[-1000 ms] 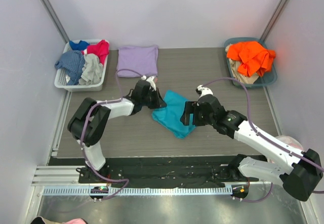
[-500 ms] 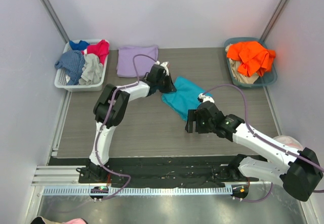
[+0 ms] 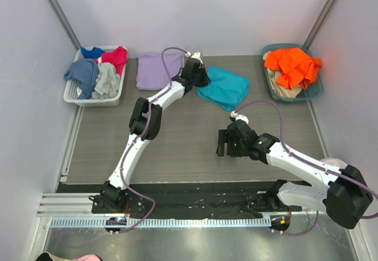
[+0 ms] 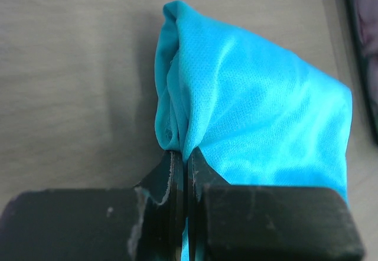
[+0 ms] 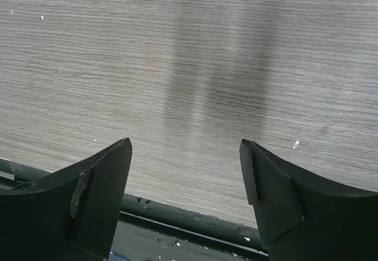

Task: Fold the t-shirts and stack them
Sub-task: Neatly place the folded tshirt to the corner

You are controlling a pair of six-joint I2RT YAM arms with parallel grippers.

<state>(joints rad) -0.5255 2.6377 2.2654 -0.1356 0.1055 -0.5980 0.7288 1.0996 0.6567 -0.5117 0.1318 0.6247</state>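
The folded teal t-shirt (image 3: 224, 87) lies at the back middle of the table, and it fills the left wrist view as a bright turquoise bundle (image 4: 254, 113). My left gripper (image 3: 199, 79) is stretched far out and shut on its left edge, the jaws pinching the cloth (image 4: 184, 155). The folded lavender t-shirt (image 3: 158, 71) lies flat just left of that gripper. My right gripper (image 3: 222, 143) hovers open over bare table near the front, with nothing between its fingers (image 5: 186, 149).
A white basket (image 3: 75, 100) with blue, red and grey garments stands at the back left. A teal bin (image 3: 315, 92) holding an orange garment (image 3: 292, 65) stands at the back right. The table's front edge and a dark rail (image 5: 189, 219) show under the right gripper.
My left gripper has carried the teal t-shirt from mid-table toward the back, next to the lavender one. The right gripper has stayed open and moved lower and slightly toward the front.
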